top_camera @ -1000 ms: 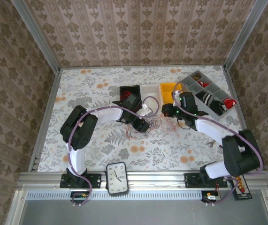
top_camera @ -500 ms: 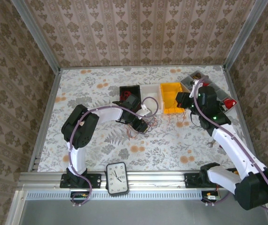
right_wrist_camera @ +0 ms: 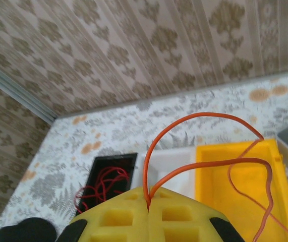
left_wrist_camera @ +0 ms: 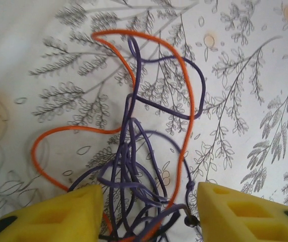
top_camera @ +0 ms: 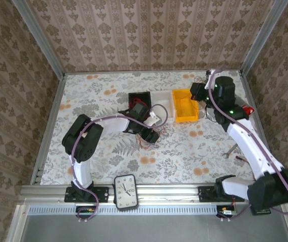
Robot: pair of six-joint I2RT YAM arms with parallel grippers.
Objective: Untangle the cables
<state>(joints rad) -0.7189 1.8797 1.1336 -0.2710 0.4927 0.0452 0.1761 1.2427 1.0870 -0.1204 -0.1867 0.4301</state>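
A tangle of purple and orange cables (left_wrist_camera: pixel 138 166) lies on the flowered table, seen close in the left wrist view. My left gripper (left_wrist_camera: pixel 149 214) stands open over it, one yellow finger (left_wrist_camera: pixel 58 217) on each side, with several purple strands between them. From above, that gripper (top_camera: pixel 152 135) sits low at the table's middle by the tangle (top_camera: pixel 145 142). My right gripper (right_wrist_camera: pixel 148 201) is shut on one orange cable (right_wrist_camera: pixel 204 118), which loops up and hangs over the yellow bin (right_wrist_camera: pixel 234 191). In the top view the right gripper (top_camera: pixel 196 93) is raised beside that bin.
A black bin (top_camera: pixel 138 100) holds red cables (right_wrist_camera: pixel 103 184). A white bin (top_camera: pixel 163 98) and the yellow bin (top_camera: pixel 185 107) stand in a row beside it. A clock (top_camera: pixel 125 190) sits at the near edge. A small tool (top_camera: pixel 232 149) lies at the right.
My right arm has lifted and swung back and right with the orange cable, beside the yellow bin. My left gripper's jaws have spread wider over the tangle.
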